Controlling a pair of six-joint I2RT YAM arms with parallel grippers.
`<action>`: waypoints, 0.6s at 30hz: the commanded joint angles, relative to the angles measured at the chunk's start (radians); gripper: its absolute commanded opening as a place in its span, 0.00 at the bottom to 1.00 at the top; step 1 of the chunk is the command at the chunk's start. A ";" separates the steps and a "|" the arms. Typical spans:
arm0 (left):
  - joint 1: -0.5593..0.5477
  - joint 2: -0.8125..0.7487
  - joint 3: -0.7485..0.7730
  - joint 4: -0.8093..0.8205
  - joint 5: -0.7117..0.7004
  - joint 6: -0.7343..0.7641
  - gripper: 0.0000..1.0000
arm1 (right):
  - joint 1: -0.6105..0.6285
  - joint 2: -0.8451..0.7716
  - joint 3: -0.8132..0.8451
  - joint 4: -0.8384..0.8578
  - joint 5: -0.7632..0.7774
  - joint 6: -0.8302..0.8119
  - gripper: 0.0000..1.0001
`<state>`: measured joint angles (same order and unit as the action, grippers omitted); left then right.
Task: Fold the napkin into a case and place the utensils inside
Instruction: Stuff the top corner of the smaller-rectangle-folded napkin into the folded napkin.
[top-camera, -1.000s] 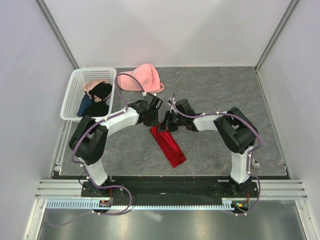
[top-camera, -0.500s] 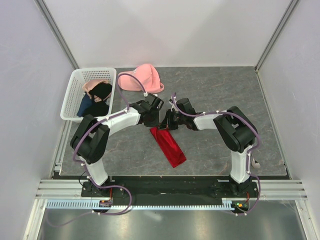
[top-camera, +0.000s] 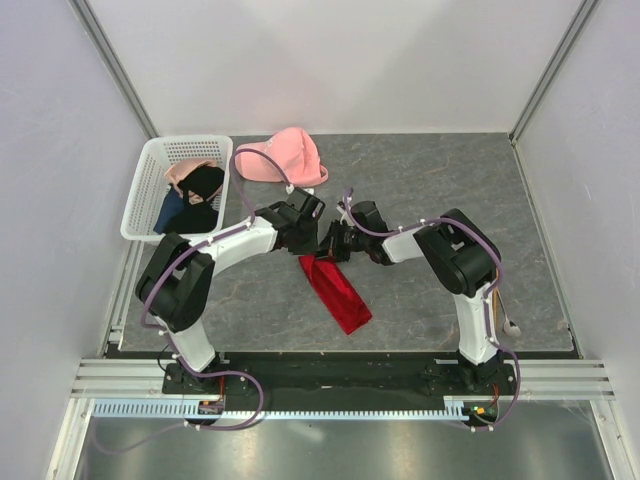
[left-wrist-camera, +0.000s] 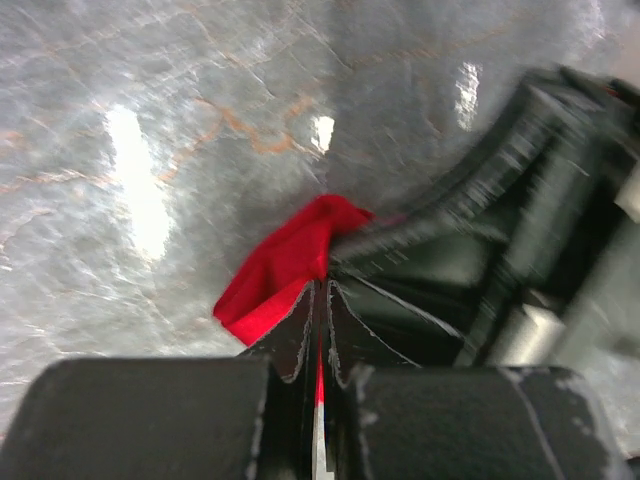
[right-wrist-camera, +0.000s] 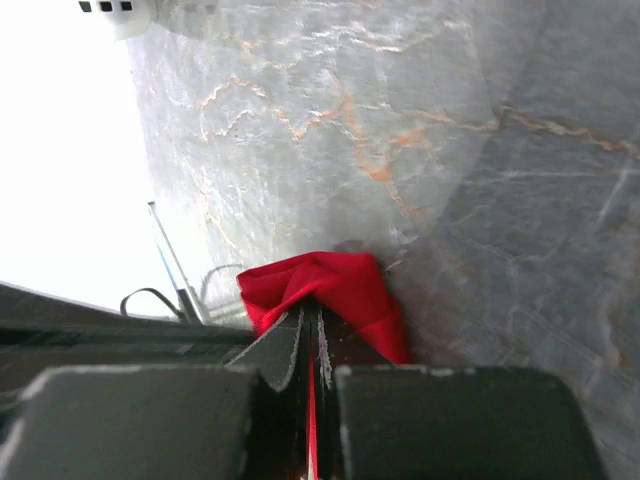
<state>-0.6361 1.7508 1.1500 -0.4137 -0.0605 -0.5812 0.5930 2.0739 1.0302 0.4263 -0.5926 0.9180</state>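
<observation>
The red napkin (top-camera: 338, 292) lies on the grey table as a narrow, long folded strip, slanting from centre toward the near right. Its far end is bunched between both grippers. My left gripper (top-camera: 314, 248) comes in from the left and is shut on that end, with red cloth (left-wrist-camera: 283, 268) showing past its tips (left-wrist-camera: 322, 287) and in the slit between the jaws. Facing it from the right, my right gripper (top-camera: 331, 249) is shut on the same end (right-wrist-camera: 330, 283), its tips (right-wrist-camera: 310, 316) pinching a fold. The utensils are partly in view beside the right arm.
A white basket (top-camera: 145, 186) with black, blue and peach garments stands at the far left. A pink cap (top-camera: 288, 157) lies behind the grippers. The right gripper's black body (left-wrist-camera: 490, 260) fills the right of the left wrist view. A small pale object (top-camera: 512, 326) lies by the right arm's base.
The left gripper has closed onto the napkin's far end. The right arm's elbow has shifted slightly left and the grippers have drawn closer together; the strip has stayed put.
</observation>
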 joint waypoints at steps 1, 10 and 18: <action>-0.002 -0.050 -0.029 0.070 0.111 -0.069 0.02 | 0.008 0.086 -0.045 0.247 -0.030 0.159 0.00; 0.010 -0.034 -0.058 0.050 0.028 -0.083 0.02 | -0.013 -0.053 -0.076 0.054 -0.012 0.007 0.00; 0.018 -0.077 -0.056 0.036 -0.019 -0.078 0.05 | -0.016 -0.150 -0.071 -0.146 0.020 -0.137 0.03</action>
<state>-0.6235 1.7336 1.0962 -0.3882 -0.0338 -0.6357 0.5797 1.9873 0.9562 0.3702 -0.5987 0.8776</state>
